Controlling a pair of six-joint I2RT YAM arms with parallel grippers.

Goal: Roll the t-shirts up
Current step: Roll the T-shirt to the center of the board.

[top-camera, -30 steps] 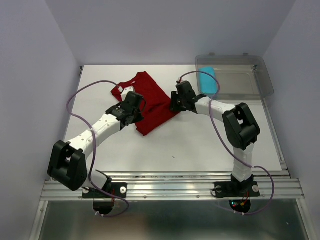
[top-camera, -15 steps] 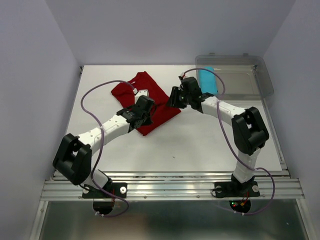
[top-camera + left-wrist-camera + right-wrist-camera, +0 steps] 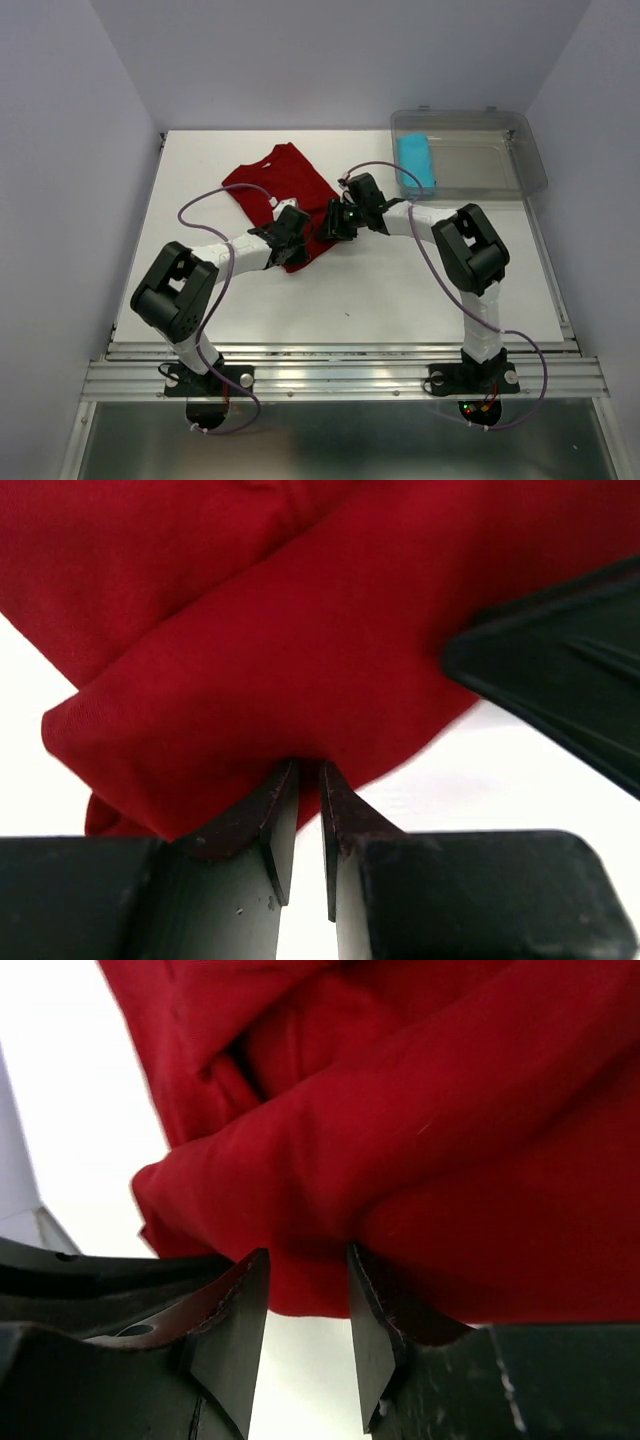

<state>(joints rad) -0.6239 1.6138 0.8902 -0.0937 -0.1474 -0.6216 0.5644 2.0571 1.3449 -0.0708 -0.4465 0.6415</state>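
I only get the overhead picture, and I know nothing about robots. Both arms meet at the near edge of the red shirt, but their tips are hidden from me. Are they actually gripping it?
Observer: The left one is. Its wrist camera shows the left fingers almost closed, pinching the edge of the dark red t-shirt.
Visitor: And the right one?
Observer: The right fingers stand wider apart, with the same cloth under their tips, not gripped.
Visitor: Is the cloth flat there?
Observer: No, up close it is doubled over into rounded folds.
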